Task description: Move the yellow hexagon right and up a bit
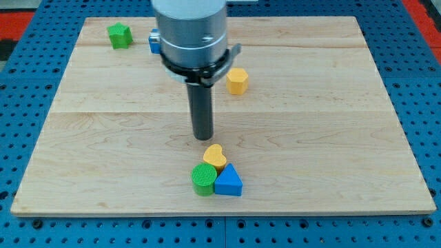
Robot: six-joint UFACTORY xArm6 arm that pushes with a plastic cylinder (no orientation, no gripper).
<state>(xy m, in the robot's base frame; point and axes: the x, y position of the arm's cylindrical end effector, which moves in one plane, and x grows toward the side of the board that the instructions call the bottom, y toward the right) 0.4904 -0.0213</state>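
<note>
Nearest me, a green cylinder, blue triangle and yellow heart huddle touching on the bench. My tip sits just above the heart — no gripper fitted. The yellow hexagon lies farther up-right; green block top left.

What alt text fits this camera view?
My tip rests mid-board, below-left of the yellow hexagon, above a cluster: yellow heart, green cylinder, blue triangle. A green block sits top left.
</note>
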